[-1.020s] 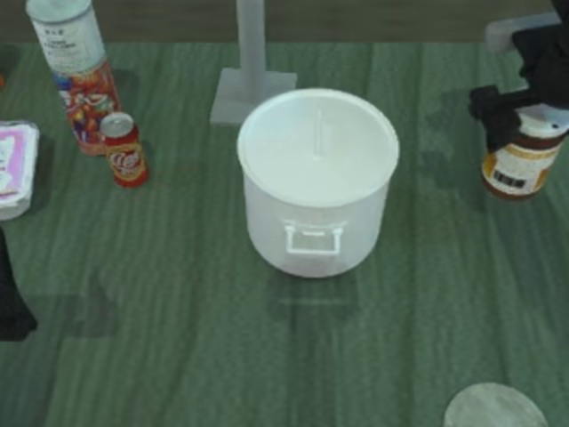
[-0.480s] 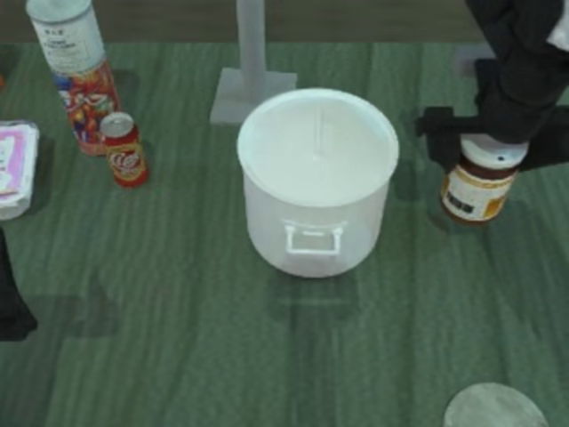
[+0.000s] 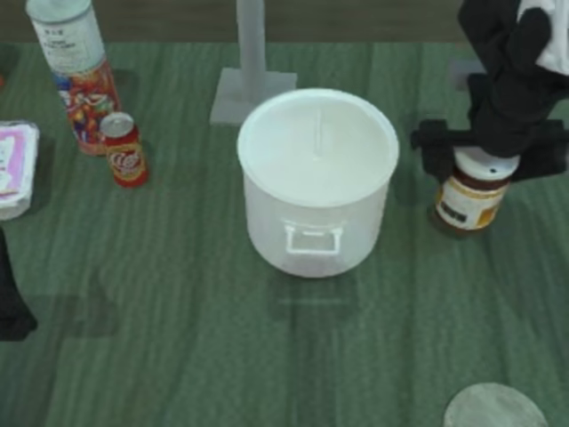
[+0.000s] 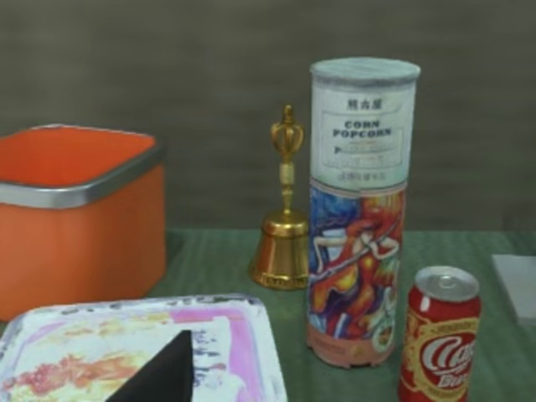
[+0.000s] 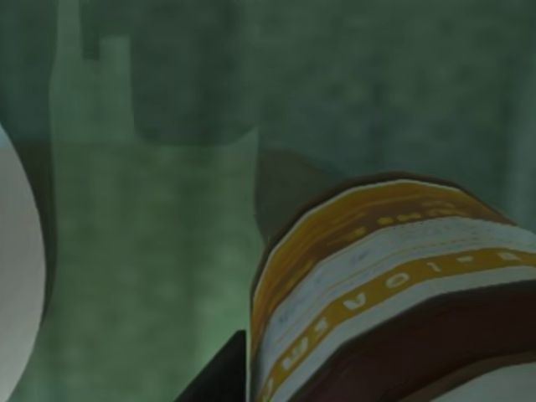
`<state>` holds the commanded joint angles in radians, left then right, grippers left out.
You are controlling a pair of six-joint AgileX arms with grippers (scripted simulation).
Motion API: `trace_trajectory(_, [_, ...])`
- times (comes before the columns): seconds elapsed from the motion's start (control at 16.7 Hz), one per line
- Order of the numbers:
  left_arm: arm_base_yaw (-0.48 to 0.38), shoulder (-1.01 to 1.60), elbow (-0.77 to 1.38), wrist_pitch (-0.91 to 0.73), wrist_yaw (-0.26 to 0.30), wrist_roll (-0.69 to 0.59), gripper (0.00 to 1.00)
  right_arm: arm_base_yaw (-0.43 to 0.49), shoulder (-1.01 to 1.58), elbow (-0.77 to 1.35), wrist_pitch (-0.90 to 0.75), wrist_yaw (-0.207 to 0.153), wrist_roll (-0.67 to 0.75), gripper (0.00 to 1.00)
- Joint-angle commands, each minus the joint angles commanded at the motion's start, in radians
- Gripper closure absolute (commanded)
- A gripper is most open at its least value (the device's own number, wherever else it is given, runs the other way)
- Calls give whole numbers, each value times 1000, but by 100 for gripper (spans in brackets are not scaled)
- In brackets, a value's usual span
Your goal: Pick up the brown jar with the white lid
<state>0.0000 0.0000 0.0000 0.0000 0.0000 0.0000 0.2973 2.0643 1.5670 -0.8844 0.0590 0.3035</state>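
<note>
**Jar in the Right Arm's Grip**

A large white lidded pot stands mid-table. Just to its right, the right gripper pinches the white lid of the brown jar, which hangs tilted over the green table. At far left stand a popcorn canister and red soda can. The left arm sits parked at the left edge.
</note>
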Motion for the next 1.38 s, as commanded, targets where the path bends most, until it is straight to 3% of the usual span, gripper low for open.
trace_trajectory(0.42, [0, 0, 0, 0, 0, 0, 0, 1, 32, -48, 82, 2, 0, 100])
trace_trajectory(1.2, [0, 0, 0, 0, 0, 0, 0, 1, 32, -48, 82, 2, 0, 2])
trace_trajectory(1.38, [0, 0, 0, 0, 0, 0, 0, 1, 32, -48, 82, 2, 0, 0])
